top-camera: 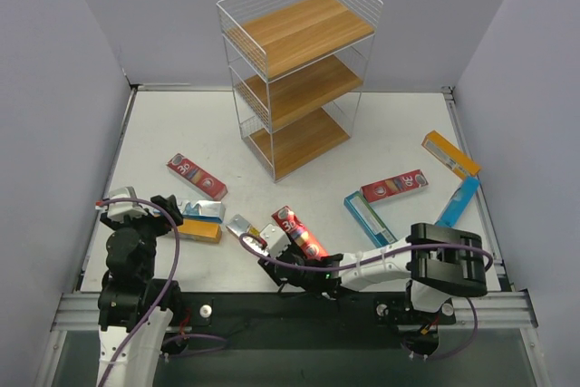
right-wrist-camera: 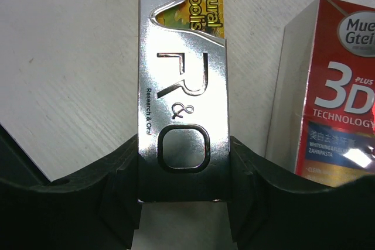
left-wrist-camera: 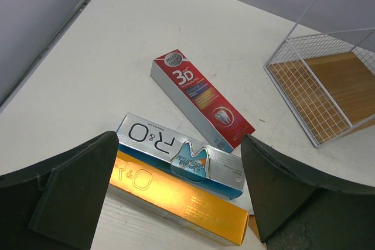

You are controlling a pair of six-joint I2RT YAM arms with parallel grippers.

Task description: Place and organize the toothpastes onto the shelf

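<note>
My right gripper (right-wrist-camera: 183,174) is shut on the end of a silver-and-yellow "R&O" toothpaste (right-wrist-camera: 181,86), both fingers pressed against its sides; in the top view this carton (top-camera: 243,227) lies near the table's front middle. A red "3D" toothpaste (right-wrist-camera: 340,98) lies just right of it. My left gripper (left-wrist-camera: 179,162) stands open above a silver-blue toothpaste (left-wrist-camera: 152,139) and an orange one (left-wrist-camera: 176,200) lying side by side, with another red toothpaste (left-wrist-camera: 202,98) beyond them. The three-tier wire shelf (top-camera: 299,70) stands at the back with bare boards.
More cartons lie on the right: a teal one (top-camera: 367,217), a red one (top-camera: 394,186), an orange one (top-camera: 450,153) and a blue one (top-camera: 458,201). Grey walls close in the table on the left, right and back.
</note>
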